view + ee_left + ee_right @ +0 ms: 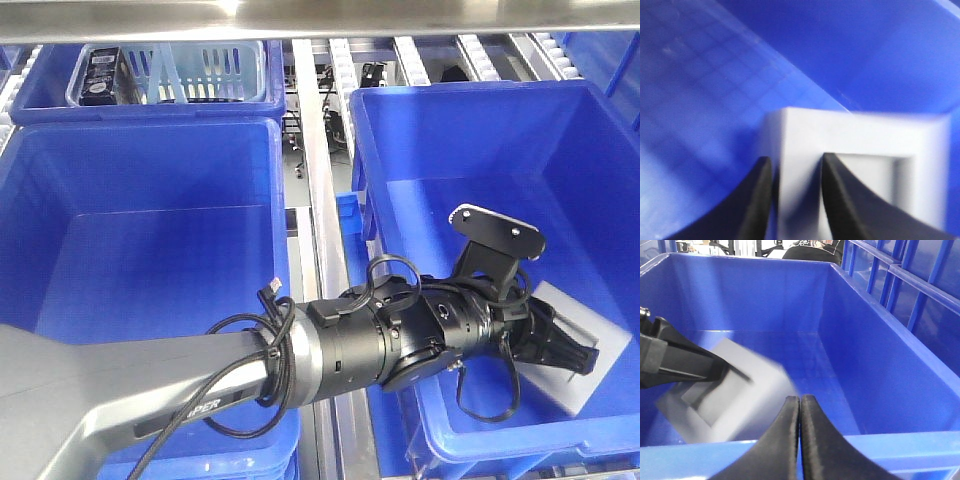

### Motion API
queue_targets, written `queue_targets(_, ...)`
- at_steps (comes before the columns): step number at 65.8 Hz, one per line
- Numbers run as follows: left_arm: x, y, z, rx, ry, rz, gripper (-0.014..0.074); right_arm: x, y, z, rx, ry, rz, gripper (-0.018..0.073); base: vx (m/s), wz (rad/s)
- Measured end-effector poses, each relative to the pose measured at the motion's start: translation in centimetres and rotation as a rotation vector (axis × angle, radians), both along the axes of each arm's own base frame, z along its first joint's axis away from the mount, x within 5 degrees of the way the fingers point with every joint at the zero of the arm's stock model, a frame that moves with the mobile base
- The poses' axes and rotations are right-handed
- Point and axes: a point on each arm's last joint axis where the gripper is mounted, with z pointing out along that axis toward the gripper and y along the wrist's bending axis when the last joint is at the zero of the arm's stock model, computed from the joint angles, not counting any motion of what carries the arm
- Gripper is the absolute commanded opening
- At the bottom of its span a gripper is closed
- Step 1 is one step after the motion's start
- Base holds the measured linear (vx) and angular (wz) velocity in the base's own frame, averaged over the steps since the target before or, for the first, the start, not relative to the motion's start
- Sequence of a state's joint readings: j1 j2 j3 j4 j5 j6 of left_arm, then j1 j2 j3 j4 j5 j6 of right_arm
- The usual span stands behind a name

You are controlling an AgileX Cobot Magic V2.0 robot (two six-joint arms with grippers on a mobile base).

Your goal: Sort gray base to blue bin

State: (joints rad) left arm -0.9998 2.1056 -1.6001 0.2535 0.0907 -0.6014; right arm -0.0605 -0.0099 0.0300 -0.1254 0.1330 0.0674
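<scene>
Reaching across the aluminium rail (318,180) from the left, the left gripper (560,352) sits low inside the right-hand blue bin (600,130), its jaws narrowed onto one thick wall of the gray base (860,145): in the left wrist view one black finger runs along the outside of that wall and the other drops into the rectangular recess, so the wall is pinched between them. That grip by the rim seems chosen because the block is too broad to span whole. In the right wrist view the base hangs tilted, recess turned toward the camera, close above the grid-embossed floor and nearer the bin's left wall than its right; whether a corner already touches the floor I cannot tell, since it is blurred. The right gripper (800,440) waits just outside the near rim of the same bin, its fingers pressed together with nothing between them, apparently kept clear of the drop. The second blue bin (140,170) on the far side of the rail and the pale slotted basket (200,70) behind it play no part.
</scene>
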Motion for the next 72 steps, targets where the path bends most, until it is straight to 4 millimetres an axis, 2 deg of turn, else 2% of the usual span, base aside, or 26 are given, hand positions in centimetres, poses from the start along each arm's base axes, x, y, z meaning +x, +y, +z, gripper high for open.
queue_targets(25, 0.1, -0.1, 0.3, -0.017, -0.007, -0.002, 0.0280, 0.0, 0.0, 0.0, 0.000, 0.000, 0.000, -0.0009, 0.00, 0.00)
queue_targets(35, -0.2, 0.3, 2.1, -0.030, -0.018, 0.003, 0.0270, 0.0, 0.0, 0.0, 0.000, 0.000, 0.000, -0.0009, 0.00, 0.00)
queue_targets(43, -1.4, 0.8, 4.9, -0.043, -0.031, -0.003, 0.0224, 0.0, 0.0, 0.0, 0.000, 0.000, 0.000, -0.0009, 0.00, 0.00)
queue_targets(56, -4.9, 0.7, 8.0, 0.004, -0.095, -0.092, -0.0010, 0.0, 0.0, 0.0, 0.000, 0.000, 0.000, -0.0009, 0.00, 0.00)
queue_targets(63, -6.8, 0.4, 8.6, 0.059, -0.131, -0.153, -0.0008, 0.0, 0.0, 0.0, 0.000, 0.000, 0.000, -0.0009, 0.00, 0.00)
queue_targets(72, -7.9, 1.0, 9.5, 0.121, -0.139, -0.175, -0.0008, 0.0, 0.0, 0.0, 0.000, 0.000, 0.000, -0.0009, 0.00, 0.00)
